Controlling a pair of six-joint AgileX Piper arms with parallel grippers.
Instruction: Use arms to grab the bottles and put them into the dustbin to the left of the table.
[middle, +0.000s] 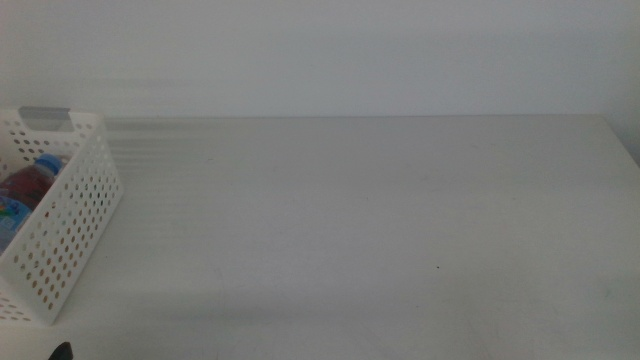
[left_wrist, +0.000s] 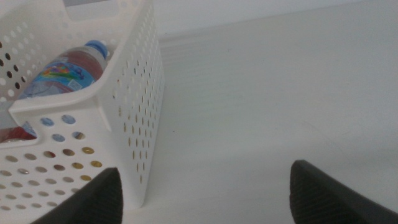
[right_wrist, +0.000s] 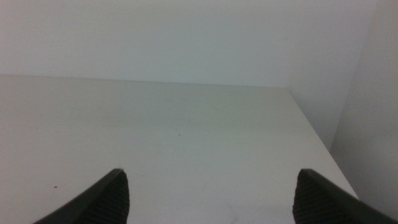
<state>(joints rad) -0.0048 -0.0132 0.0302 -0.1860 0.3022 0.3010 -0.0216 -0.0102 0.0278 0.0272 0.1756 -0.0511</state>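
Note:
The white perforated dustbin (middle: 75, 225) stands at the table's left edge. A clear blue-capped bottle (middle: 45, 165) lies inside it, and something red (middle: 25, 187) shows beside it. In the left wrist view the dustbin (left_wrist: 134, 106) is close, with the bottle (left_wrist: 68, 68) against its wall and a red patch (left_wrist: 15, 132) lower down. My left gripper (left_wrist: 205, 175) is open and empty, just in front of the dustbin's near corner; only a dark tip (middle: 62, 351) shows in the middle view. My right gripper (right_wrist: 212, 175) is open and empty over bare table.
The white table (middle: 380, 220) runs wide to the right of the dustbin, with a pale wall behind it. Its right edge (right_wrist: 314, 134) shows in the right wrist view, with a drop beyond.

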